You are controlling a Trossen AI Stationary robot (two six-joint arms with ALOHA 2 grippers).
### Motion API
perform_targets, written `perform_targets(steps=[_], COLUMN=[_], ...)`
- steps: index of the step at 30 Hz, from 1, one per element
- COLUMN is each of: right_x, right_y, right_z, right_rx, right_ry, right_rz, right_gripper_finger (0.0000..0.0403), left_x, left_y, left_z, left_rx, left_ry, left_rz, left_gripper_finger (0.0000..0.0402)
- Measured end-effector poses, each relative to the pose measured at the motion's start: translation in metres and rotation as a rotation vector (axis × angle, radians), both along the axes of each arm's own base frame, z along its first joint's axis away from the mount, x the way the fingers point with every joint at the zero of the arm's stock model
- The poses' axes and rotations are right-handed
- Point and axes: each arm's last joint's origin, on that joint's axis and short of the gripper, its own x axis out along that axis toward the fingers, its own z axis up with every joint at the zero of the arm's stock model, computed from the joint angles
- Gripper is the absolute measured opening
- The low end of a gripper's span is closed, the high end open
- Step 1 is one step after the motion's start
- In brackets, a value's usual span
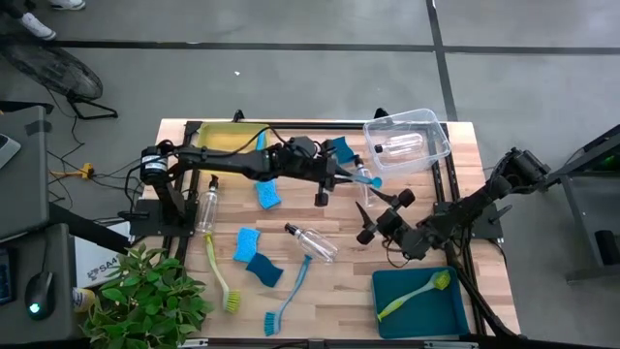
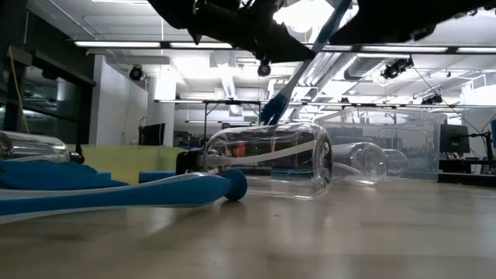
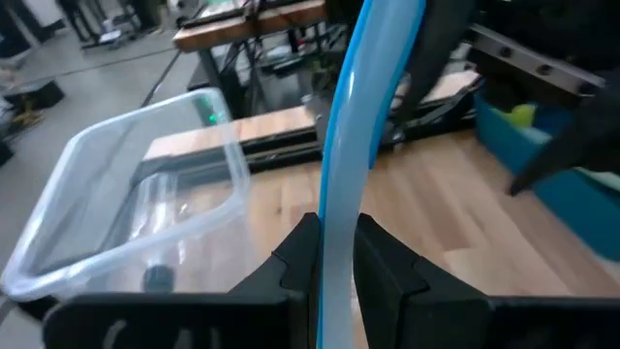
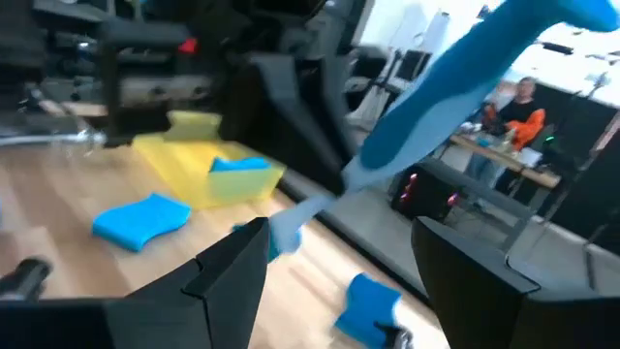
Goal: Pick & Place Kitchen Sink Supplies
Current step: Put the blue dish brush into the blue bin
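High view, as I read it from the remote station: nearest the lens, my left pincer (image 1: 360,177) sits above the middle of the bench (image 1: 329,291), closed on the handle of a blue dish brush (image 1: 366,179), just beside the clear bin (image 1: 441,145), which holds one small bottle (image 1: 402,145). My right pincer (image 1: 373,218) hovers close below it, fingers spread, holding nothing. Loose on the bench: a clear bottle (image 1: 315,242), a second bottle (image 1: 206,208) by the left frame, four blue sponges (image 1: 268,195) (image 1: 247,242) (image 1: 263,269), a yellow-green brush (image 1: 221,276), another blue brush (image 1: 288,296). Yellow bin (image 1: 228,139) at the rear with a sponge (image 1: 339,149) near it; teal bin (image 1: 421,302) holds a yellow-green brush (image 1: 417,291). A plant (image 1: 145,301) stands at the bench's front left corner. Low view: a blue brush handle (image 2: 155,190) lies foremost, a clear bottle (image 2: 267,159) on its side behind it, the held brush (image 2: 298,70) hanging tilted from above. Left wrist view: my fingers (image 3: 387,271) pinch the pale blue handle (image 3: 344,145); clear bin (image 3: 116,194) beyond. Right wrist view: my fingers (image 4: 232,262) stand wide apart, the held brush (image 4: 455,87) crossing above the gap; sponges (image 4: 140,218) and yellow bin (image 4: 208,170) beyond; a person (image 4: 513,111) sits far back.
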Motion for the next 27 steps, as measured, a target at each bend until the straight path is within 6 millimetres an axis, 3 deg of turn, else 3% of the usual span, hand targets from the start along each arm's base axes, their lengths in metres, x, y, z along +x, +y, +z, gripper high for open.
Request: perform_targets(steps=[16, 27], right_x=[0.004, -0.001], right_y=[-0.004, 0.001], right_z=[0.026, 0.026], right_rx=[-0.05, -0.061], right_ry=[-0.064, -0.033], right_rz=[0.066, 0.028], right_gripper_finger=[0.0244, 0.0169], left_x=[0.002, 0.002], left_y=[-0.018, -0.018], left_z=[0.001, 0.0], left_rx=[0.009, 0.007], left_ry=[-0.009, 0.003], left_rz=[-0.063, -0.059], left_gripper_finger=[0.0042, 0.0042])
